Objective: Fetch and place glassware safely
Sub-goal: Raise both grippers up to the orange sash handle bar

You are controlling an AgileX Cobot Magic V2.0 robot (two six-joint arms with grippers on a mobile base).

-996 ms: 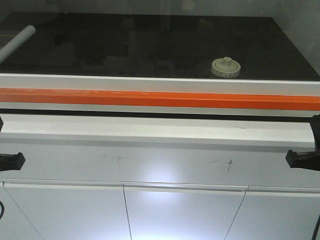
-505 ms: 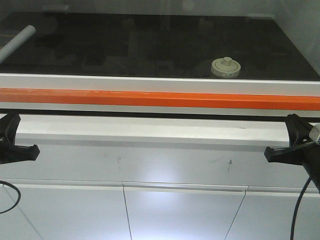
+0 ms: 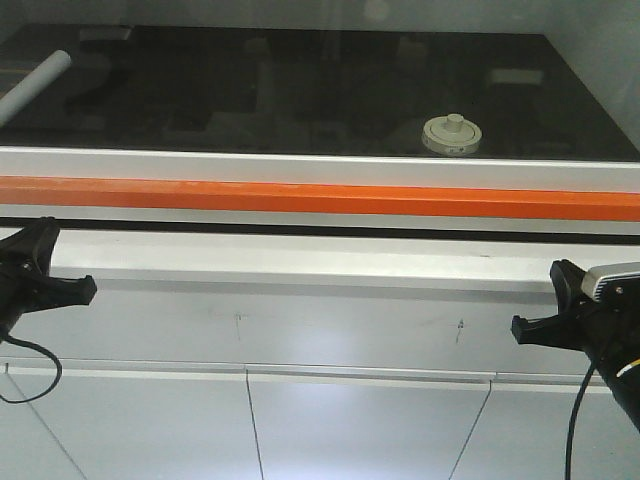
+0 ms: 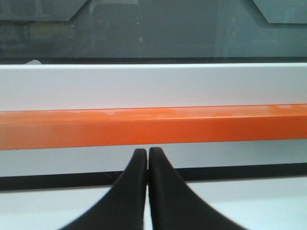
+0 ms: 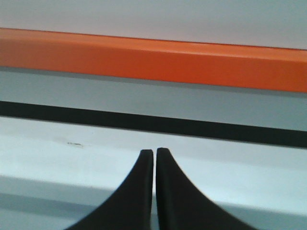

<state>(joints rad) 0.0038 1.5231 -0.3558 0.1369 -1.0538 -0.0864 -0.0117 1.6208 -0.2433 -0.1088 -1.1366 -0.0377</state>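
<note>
Orange strip (image 3: 320,197): painted band across the whole front of the bench, white rail above and below; landmark for every line here.
Glass jar (image 3: 453,135): beyond the strip and right of its middle, upright on the dark worktop close to the front edge; cream-white lid on, knob upward; clear body barely visible under the lid.
Dark worktop (image 3: 300,90): glossy black, behind the strip, faint reflections all over.
White tube (image 3: 35,85): beyond the strip at its far left end, lying slanted on the worktop, well apart from the jar.
White ledge (image 3: 300,262): just on the near side of the strip, past a thin black gap; pale cabinet doors (image 3: 350,430) lower down.
Left gripper (image 4: 146,153): near side of the strip, at its left end, level with the ledge; black fingers pressed together tip to tip, only a hairline seam between, nothing held; aimed at the strip, not touching.
Right gripper (image 5: 154,152): near side of the strip, at its right end, low beside the ledge; fingers likewise closed tip against tip, nothing in them; far from the jar, with strip and rail between.
Cables: black, hanging below each arm, in front of the cabinet doors.
</note>
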